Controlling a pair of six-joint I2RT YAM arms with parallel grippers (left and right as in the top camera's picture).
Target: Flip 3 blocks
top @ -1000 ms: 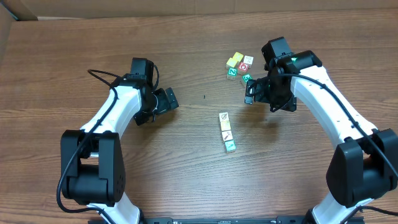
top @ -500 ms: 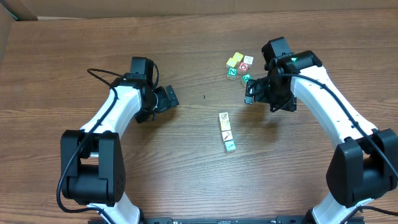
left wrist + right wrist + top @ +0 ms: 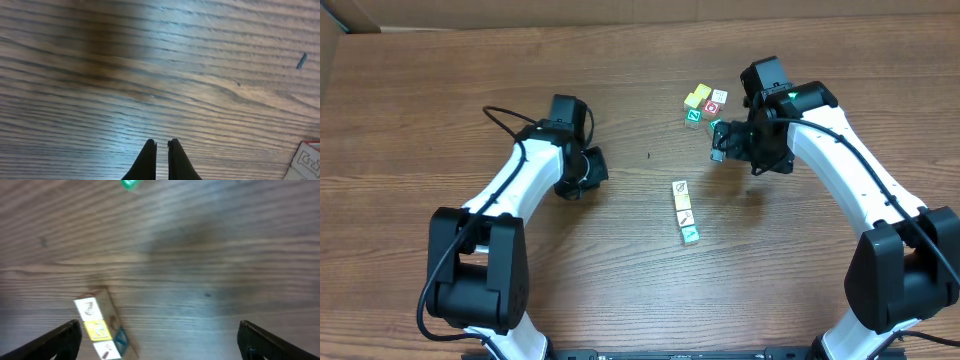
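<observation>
The blocks lie in a short row at the table's middle: a white one at the far end, a yellow-tan one behind it, and a greenish one at the near end. The right wrist view shows the same row at lower left, with the white block and the yellow block. My right gripper hangs open above bare wood, up and to the right of the row. My left gripper is shut on nothing, well left of the row.
A cluster of other cubes sits at the back: yellow, red-marked white, green Z. One green cube lies just by the right gripper. A block corner shows at the left wrist view's edge.
My left gripper has shut and its arm has swung right. The right gripper has crept slightly toward the back and stays open. The blocks have not moved.
</observation>
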